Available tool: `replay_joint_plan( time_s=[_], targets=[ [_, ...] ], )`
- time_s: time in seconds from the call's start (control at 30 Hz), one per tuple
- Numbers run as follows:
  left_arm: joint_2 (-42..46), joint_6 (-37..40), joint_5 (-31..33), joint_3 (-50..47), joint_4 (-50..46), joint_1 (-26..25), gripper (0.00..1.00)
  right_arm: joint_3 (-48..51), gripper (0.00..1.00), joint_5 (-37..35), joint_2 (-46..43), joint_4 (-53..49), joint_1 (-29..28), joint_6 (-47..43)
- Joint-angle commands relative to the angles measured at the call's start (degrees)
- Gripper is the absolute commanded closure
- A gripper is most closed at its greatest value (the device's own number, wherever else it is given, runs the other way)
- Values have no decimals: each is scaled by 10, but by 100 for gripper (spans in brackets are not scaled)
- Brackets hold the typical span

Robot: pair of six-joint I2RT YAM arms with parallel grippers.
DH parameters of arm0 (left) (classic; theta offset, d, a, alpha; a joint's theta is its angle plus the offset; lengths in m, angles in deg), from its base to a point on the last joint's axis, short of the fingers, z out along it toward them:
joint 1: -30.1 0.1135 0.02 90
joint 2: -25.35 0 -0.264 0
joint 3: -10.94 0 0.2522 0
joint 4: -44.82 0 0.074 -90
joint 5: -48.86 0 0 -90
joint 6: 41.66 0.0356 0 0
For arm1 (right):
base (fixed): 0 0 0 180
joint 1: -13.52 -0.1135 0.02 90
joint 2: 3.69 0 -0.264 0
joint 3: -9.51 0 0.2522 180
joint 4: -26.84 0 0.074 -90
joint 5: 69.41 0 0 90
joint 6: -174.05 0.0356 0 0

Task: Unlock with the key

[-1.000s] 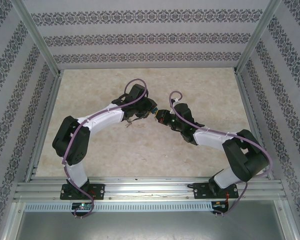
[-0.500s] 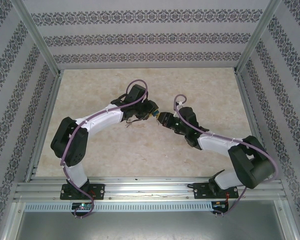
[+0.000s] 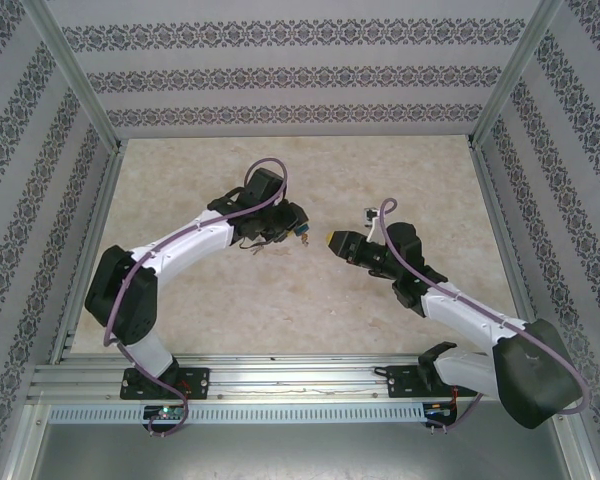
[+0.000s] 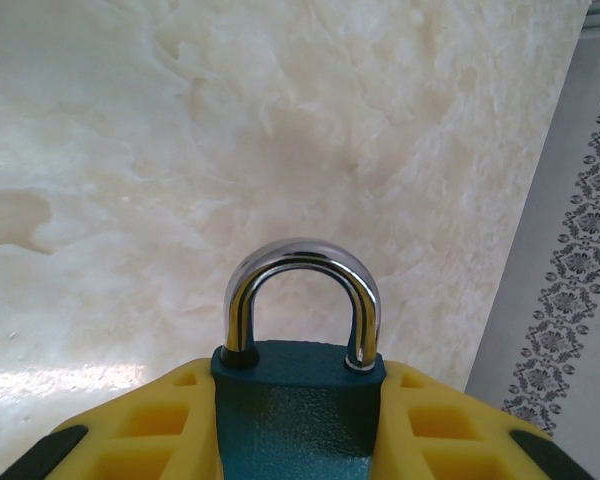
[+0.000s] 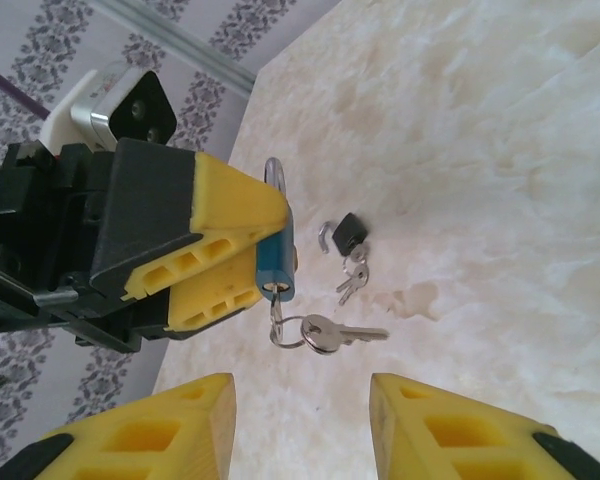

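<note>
- Left gripper (image 3: 300, 228): clamped on blue padlock (image 5: 276, 262), yellow fingers (image 5: 225, 215) pressed to both narrow side edges of the body.
- Padlock held off the table, keyhole end facing the right gripper, shackle (image 4: 302, 295) at the far end.
- In left wrist view, both shackle legs seated in the padlock body.
- Key (image 5: 274, 306) edge-on, running from the padlock keyhole down to a ring (image 5: 285, 331); how deep it sits, cannot tell.
- Second key (image 5: 335, 334) on the same ring, sticking out sideways below the padlock.
- Right gripper (image 5: 300, 400): jaws part open, nothing between them, apart from the padlock, aimed at its keyhole end.
- From above, right gripper to the right of the padlock with a clear gap.
- Small black lock (image 5: 347, 232) with small keys (image 5: 354, 270) flat on the table (image 3: 230, 310), near the padlock, on the side away from the right gripper.
- Patterned wall (image 4: 570, 290) off to the right in left wrist view.
</note>
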Motion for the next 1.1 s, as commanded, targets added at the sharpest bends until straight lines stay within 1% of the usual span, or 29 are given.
replay_joint_plan(
  time_s=[0.0,0.1,0.33,0.67,0.83,1.07],
  targets=[
    [34,38,25,2,-54,2,81,7,60,58,24,37,3,7],
    [46,39,35,-7,-63,2,81,6,60,73,60,79,-5,24],
    [53,31,24,-18,-50,0,81,-10,60,73,125,151,-42,42],
    [54,21,10,-25,-24,-5,81,-16,56,82,199,287,-52,109],
    [60,19,10,-27,-17,-6,81,-25,57,92,228,329,-55,130],
    [65,20,10,-29,-16,-6,81,-29,60,100,245,360,-62,140]
  ],
)
